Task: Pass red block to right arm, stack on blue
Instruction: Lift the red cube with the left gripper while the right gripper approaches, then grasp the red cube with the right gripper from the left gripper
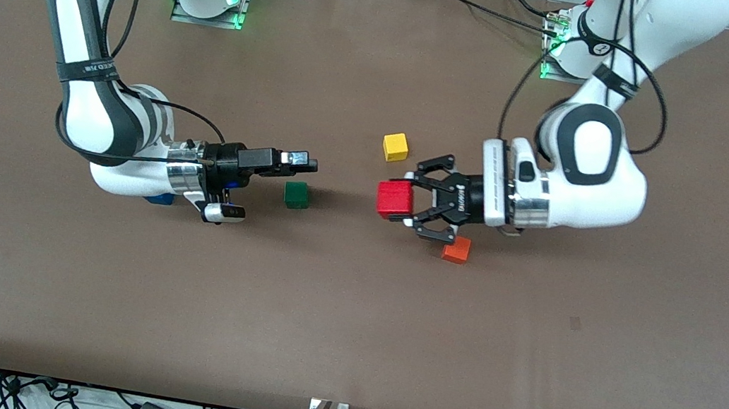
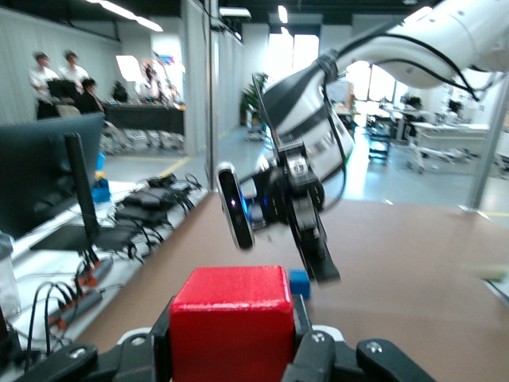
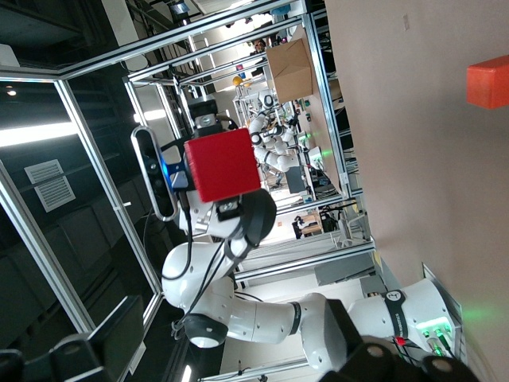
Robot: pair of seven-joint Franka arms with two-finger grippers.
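Note:
My left gripper is held level above the table and is shut on the red block, which points toward the right arm. The block fills the bottom of the left wrist view and also shows in the right wrist view. My right gripper is level too, open and empty. It faces the red block with a gap between them, over the green cube. It also shows in the left wrist view. The blue block lies on the table, mostly hidden under the right arm's wrist, and also shows in the left wrist view.
A green cube lies under the right gripper's tips. A yellow cube lies farther from the front camera than the red block. An orange cube lies just under the left gripper and shows in the right wrist view. Brown table.

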